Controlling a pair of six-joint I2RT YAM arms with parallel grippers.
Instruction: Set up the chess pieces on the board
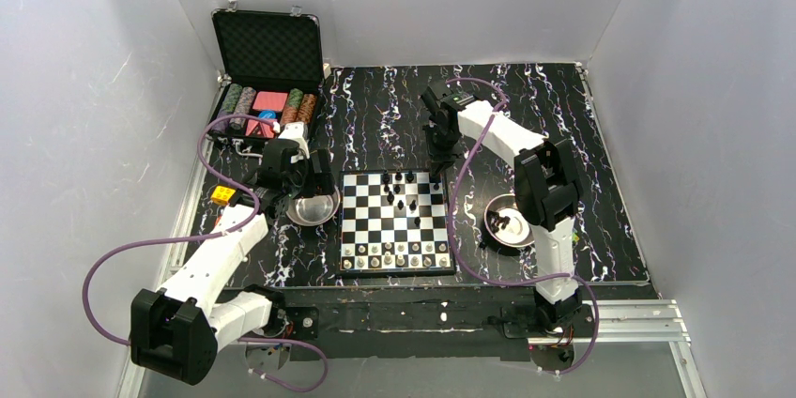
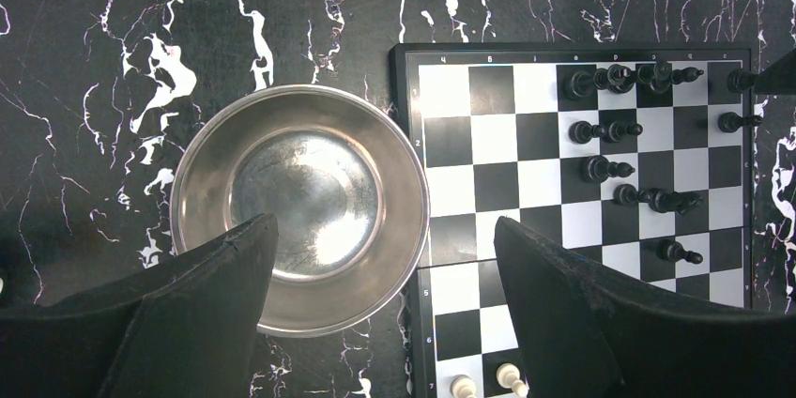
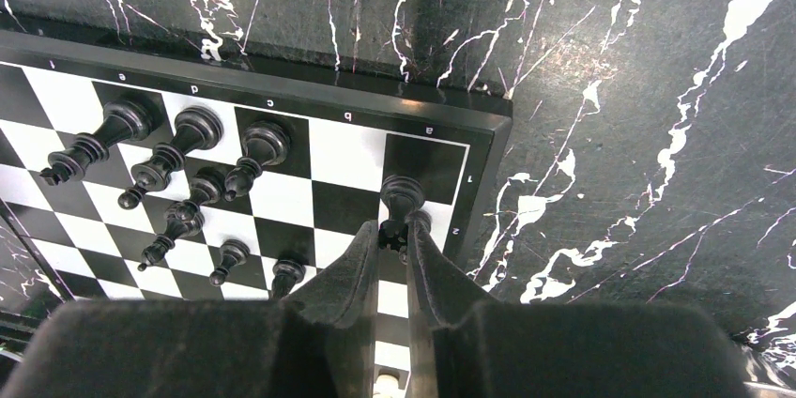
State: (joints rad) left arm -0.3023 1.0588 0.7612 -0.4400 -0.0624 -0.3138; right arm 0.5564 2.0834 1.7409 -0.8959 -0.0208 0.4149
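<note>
Table (image 1: 544, 116): black, veined white; carries everything below.
Board (image 1: 375, 226): flat at the table's centre, between the two bowls, square to the near edge.
White pieces (image 1: 394, 255): upright, ranked along the board's near edge.
Black pieces (image 1: 402, 190): upright on the board's far half, some along the far edge, others loose on squares toward the middle.
Black piece (image 3: 402, 196): at the board's far-right corner square, head pinched between the right fingers; whether its base touches the square I cannot tell.
Right gripper (image 3: 392, 234): pointing down over that corner, jaws nearly together and clamped on the black piece.
Left gripper (image 2: 385, 229): above the left bowl's board-side rim, jaws wide apart, holding nothing.
Left fingers (image 2: 188, 323): one over the bowl, the other over the board's edge.
Left bowl (image 2: 188, 173): steel, round, bare inside, just beside the board's left edge.
Right bowl (image 1: 490, 229): steel, just right of the board, partly under the right arm; a few small pieces inside, too small to sort.
Case (image 1: 267, 46): black, lid up showing foam, at the far-left corner.
Chips (image 1: 239, 102): striped rows lying in the case.
Yellow block (image 1: 222, 194): on the table left of the left bowl, by the left arm.
</note>
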